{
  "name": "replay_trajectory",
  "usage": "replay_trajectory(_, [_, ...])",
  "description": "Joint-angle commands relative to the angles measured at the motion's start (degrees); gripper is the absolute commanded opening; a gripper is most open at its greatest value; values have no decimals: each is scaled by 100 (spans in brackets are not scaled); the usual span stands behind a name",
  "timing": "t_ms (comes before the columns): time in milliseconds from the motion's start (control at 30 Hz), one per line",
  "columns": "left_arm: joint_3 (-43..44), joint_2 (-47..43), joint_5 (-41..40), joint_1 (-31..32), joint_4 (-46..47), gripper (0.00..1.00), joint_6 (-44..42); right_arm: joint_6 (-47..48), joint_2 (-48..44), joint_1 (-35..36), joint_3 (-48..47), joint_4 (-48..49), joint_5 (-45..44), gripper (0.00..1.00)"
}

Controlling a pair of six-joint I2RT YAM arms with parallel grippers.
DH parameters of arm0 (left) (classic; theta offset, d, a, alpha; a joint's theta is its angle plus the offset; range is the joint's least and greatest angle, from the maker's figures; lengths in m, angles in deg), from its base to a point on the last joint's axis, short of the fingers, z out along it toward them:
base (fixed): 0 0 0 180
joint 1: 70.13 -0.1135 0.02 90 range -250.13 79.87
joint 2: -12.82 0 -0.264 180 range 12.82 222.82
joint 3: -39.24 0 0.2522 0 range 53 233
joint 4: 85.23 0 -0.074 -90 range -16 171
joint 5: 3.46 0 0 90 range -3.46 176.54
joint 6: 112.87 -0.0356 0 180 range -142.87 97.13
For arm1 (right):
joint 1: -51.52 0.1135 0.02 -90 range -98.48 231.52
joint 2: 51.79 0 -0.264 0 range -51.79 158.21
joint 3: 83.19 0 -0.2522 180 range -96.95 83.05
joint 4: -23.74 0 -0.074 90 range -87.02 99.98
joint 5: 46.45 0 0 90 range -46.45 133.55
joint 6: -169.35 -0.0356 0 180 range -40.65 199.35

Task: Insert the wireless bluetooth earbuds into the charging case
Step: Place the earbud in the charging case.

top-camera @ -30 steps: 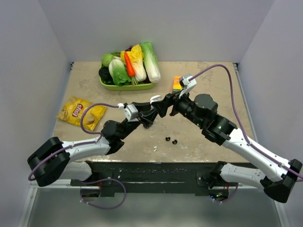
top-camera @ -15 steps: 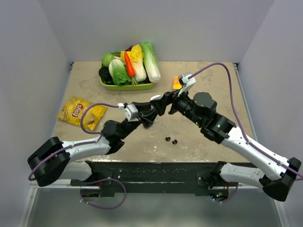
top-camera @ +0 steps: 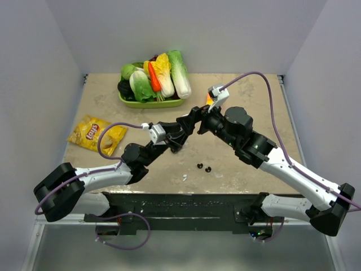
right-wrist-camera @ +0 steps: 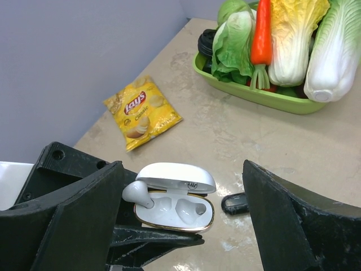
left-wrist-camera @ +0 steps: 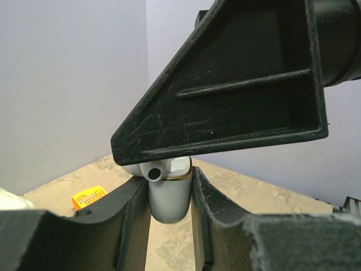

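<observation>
While the left gripper (left-wrist-camera: 169, 184) holds the white charging case (right-wrist-camera: 175, 210) clamped between its two black fingers above the middle of the worktop (top-camera: 101, 95), the right gripper (right-wrist-camera: 183, 169) hangs over it with its fingers spread wide, one on either side of the case and touching neither side. The case stands open, lid tipped back, with a gold band around its rim. A small mark on the lid is too small to read. One white earbud (right-wrist-camera: 137, 192) lies loose on the case's left end as the right wrist camera sees it, its rounded end reaching out over the gold rim.

Two black earbuds (top-camera: 199, 166) (top-camera: 208, 169) lie side by side on the worktop close to its near edge, about midway along it. A tiny white piece (top-camera: 185, 177) sits just to their left, nearer the edge; what it is cannot be made out.

Near the left edge lies a yellow crisp bag (right-wrist-camera: 144, 112) with the red "Lay's" logo and the word "Classic" under it. At the far edge, left of centre, a green tray (right-wrist-camera: 255, 96) carries toy vegetables, among them an orange carrot (right-wrist-camera: 261, 34) and pale cabbages (right-wrist-camera: 333, 56). A small orange packet (left-wrist-camera: 88, 197) lies beyond the grippers; its print cannot be read.
</observation>
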Motion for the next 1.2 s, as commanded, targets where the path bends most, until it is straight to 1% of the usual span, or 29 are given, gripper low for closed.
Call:
replay_trajectory(0, [236,-15,12,28,2745,0,-213,-15,-40,40,-182,-98,-110,87])
replay_trajectory(567, [192,-199,-6,19,2674,0,-301,73,-312,40,-33,-362,-321,86])
replay_trajectory(1167, [166,-278,12,28,2665,0,-292,117,-479,40,82,-406,-470,87])
